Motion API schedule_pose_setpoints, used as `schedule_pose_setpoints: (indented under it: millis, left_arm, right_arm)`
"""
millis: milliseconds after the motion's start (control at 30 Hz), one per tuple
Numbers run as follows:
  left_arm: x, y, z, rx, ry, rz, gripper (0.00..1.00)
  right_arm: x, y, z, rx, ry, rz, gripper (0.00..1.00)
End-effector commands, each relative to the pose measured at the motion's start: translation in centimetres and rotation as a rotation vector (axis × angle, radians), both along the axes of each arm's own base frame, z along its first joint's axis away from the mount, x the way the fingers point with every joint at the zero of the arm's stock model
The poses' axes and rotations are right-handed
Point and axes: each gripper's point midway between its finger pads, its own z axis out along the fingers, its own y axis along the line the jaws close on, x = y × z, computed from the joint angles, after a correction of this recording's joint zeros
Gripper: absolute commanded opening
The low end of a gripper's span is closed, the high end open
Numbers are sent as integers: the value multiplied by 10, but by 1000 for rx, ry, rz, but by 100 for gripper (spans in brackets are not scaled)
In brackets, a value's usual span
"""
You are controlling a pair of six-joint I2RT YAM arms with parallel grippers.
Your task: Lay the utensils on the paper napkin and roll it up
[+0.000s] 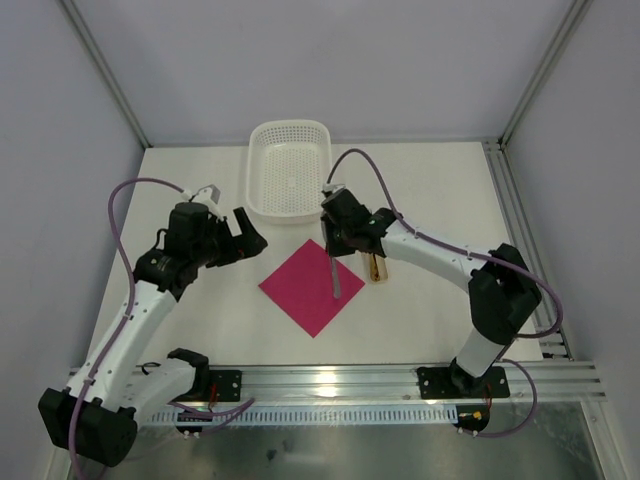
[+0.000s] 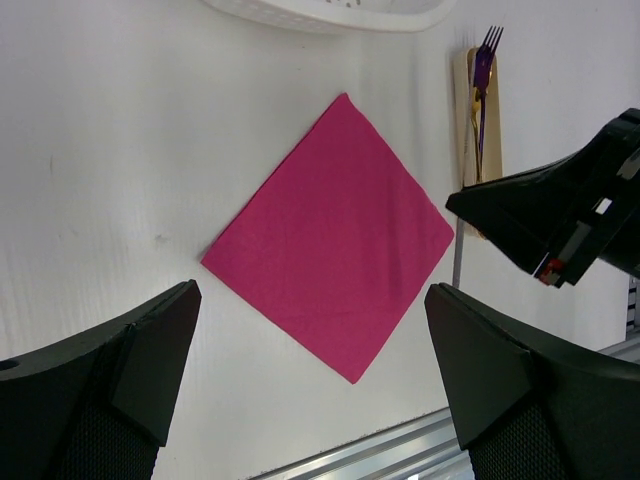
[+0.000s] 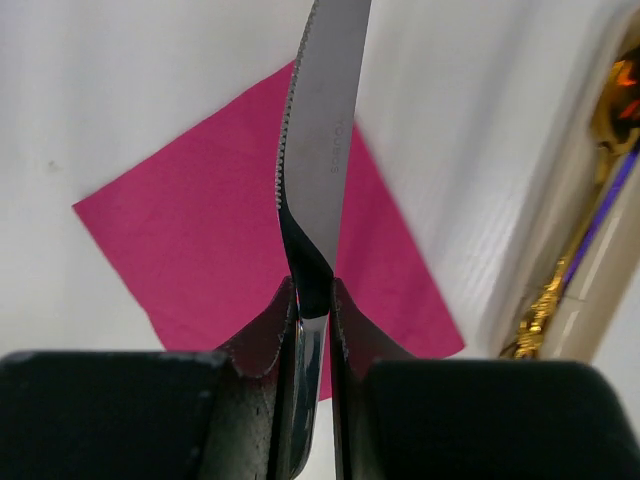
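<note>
The magenta paper napkin (image 1: 308,288) (image 2: 335,235) (image 3: 195,240) lies flat as a diamond on the white table. My right gripper (image 1: 336,242) (image 3: 313,292) is shut on the handle of a grey serrated knife (image 1: 334,275) (image 3: 322,130). The handle reaches out over the napkin's right part, and I cannot tell whether it touches the paper. More utensils, a gold one (image 3: 603,118) and a purple fork (image 2: 483,68), rest on a pale beige strip (image 1: 377,268) (image 2: 463,100) right of the napkin. My left gripper (image 1: 250,236) (image 2: 310,300) hangs open and holds nothing, left of the napkin.
A white perforated basket (image 1: 252,175) stands behind the napkin, close to my right gripper. A metal rail (image 1: 340,380) runs along the table's near edge. Grey walls close in the back and both sides.
</note>
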Motion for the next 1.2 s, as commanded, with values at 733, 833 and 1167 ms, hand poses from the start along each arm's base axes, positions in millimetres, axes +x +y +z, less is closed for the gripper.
schedule_pose_setpoints:
  millis: [733, 833, 1167]
  left_arm:
    - [-7, 2, 16, -10, -43, -28, 100]
    - [-7, 2, 17, -10, -46, -25, 100]
    - [-10, 1, 16, -22, -44, -27, 100]
  right_arm:
    - [9, 64, -48, 3, 37, -29, 4]
    - [10, 64, -51, -10, 46, -31, 4]
    - [14, 61, -58, -55, 53, -44, 4]
